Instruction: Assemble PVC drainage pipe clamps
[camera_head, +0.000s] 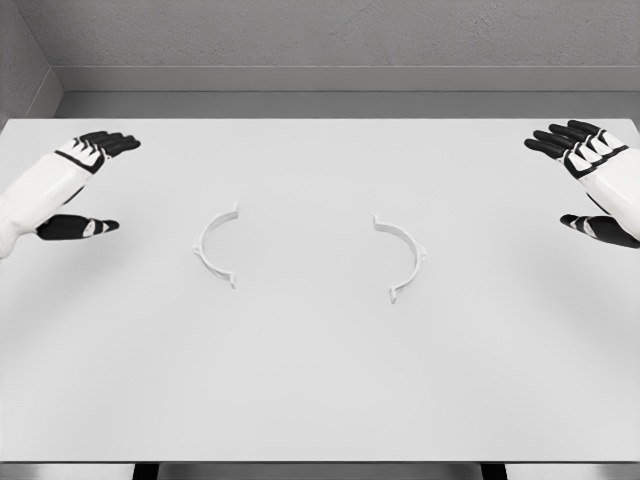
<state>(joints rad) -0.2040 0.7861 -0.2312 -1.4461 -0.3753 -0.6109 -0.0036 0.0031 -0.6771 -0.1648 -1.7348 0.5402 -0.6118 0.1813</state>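
While both clamp halves, the left clamp half (215, 247) and the right clamp half (402, 258), lie apart mid-table (320, 400), the left hand (75, 190) and right hand (590, 185) hover open and empty. They look thin, light, stiff and slippery, so I would pinch each at its arc's middle.

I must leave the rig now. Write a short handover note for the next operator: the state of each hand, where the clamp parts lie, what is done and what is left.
Left hand: open, fingers spread, holding nothing, at the table's far left.
Right hand: open, holding nothing, at the far right.
Left white plastic half-ring clamp piece: lies flat on the white table, left of centre, its opening facing right.
Right white plastic half-ring clamp piece: lies flat, right of centre, its opening facing left.
Done: nothing; the halves lie apart, neither hand touches them.
Left: grasp both halves, bring them together, join them into one ring.
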